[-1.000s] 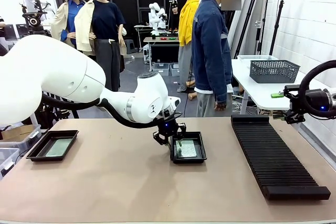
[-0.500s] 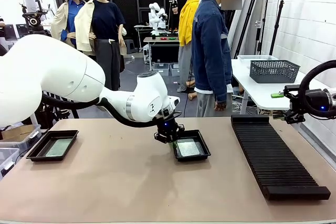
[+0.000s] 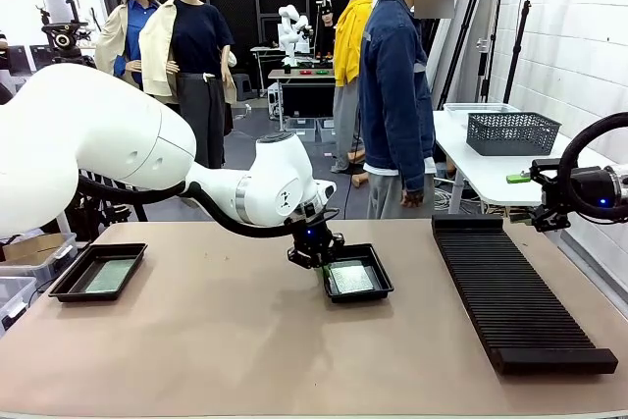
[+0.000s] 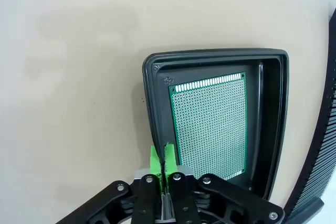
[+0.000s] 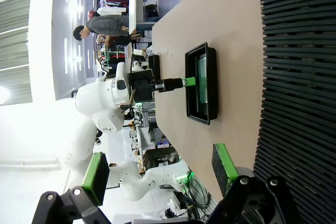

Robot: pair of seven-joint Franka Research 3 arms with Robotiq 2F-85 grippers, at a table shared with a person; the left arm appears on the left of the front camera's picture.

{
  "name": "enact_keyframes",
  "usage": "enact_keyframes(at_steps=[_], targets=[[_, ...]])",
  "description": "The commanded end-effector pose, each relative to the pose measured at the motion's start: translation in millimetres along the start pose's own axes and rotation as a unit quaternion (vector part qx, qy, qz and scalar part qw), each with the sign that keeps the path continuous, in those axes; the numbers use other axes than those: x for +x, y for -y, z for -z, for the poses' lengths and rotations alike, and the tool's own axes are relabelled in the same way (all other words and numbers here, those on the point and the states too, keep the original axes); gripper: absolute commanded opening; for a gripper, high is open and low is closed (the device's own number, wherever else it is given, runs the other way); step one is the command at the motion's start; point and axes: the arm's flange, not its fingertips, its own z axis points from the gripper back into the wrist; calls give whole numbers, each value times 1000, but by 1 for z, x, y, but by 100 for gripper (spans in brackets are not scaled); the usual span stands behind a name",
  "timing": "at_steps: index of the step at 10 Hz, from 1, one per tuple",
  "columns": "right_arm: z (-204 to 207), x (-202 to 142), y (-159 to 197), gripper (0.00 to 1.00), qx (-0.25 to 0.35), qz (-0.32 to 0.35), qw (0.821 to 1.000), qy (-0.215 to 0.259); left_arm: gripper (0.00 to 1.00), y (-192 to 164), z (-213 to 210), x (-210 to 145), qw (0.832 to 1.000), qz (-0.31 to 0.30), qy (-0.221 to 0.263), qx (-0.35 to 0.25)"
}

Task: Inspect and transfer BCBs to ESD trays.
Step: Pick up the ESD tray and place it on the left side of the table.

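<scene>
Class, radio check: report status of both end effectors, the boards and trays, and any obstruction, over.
Left end effector shut on the middle tray's rim. Right end effector open, off by the rack. A board lies flat in that tray. Nothing in the way.

Bright, even indoor light; soft shadows on the table; wrist views curve at the edges; white glare washes the right wrist view's left side

On your table: two ESD trays, two BCBs, one black slotted rack, two grippers.
</scene>
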Motion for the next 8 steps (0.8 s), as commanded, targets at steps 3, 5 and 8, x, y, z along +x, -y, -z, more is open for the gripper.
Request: enact_keyframes(at_steps=[3, 5, 8], targets=[[-1, 4, -2, 100, 4, 5, 1000, -4, 0, 0, 0, 1, 1000, -2, 8, 0], [-1, 4, -2, 100, 4, 5, 1000, -4, 0, 0, 0, 1, 1000, -2, 8, 0], [-1, 4, -2, 100, 4, 5, 1000, -4, 0, -16, -11, 6, 1000, -1, 4, -1]])
